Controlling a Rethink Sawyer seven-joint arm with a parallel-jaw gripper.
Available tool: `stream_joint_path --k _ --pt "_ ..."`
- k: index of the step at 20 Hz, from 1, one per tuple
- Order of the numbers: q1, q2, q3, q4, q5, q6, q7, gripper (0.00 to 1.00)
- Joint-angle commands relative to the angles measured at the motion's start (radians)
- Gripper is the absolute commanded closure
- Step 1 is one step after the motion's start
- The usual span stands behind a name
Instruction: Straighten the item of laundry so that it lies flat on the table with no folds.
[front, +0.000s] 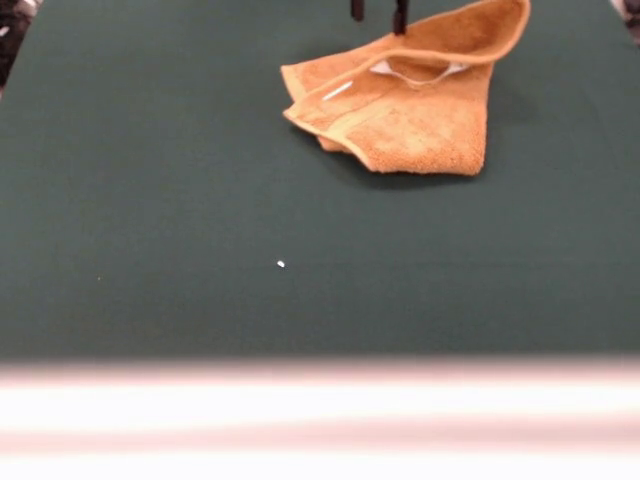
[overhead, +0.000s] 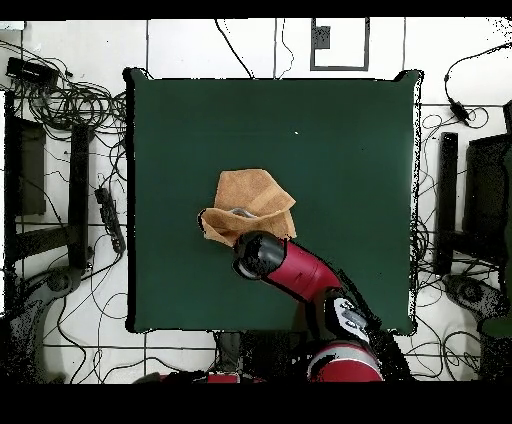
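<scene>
front view, near to far: pale edge of table (front: 320, 410), then bare green cloth w/ one tiny white speck (front: 281, 264). towel (front: 405, 105) sits toward far side, right of centre, bunched and folded over itself, one flap lifted. white label (front: 337, 92) shows, no readable text. gripper (front: 379, 12) at lifted flap; fingertips only, can't tell if clamped or released.

Red and black robot arm (overhead: 300, 272) reaches from the base at 6 o'clock of the overhead view up toward 11 o'clock, black wrist end near table centre. Front view: only two dark gripper (front: 378, 12) fingertips (front: 400, 16) show at 12 o'clock, set apart, pointing down.
</scene>
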Motion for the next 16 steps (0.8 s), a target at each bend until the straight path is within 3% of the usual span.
stream_joint_path --k 1,16 --pt "-0.011 0.018 0.164 0.017 0.090 0.066 0.214 0.00" --pt "-0.018 -0.046 0.241 0.094 0.168 0.007 0.260 0.00"
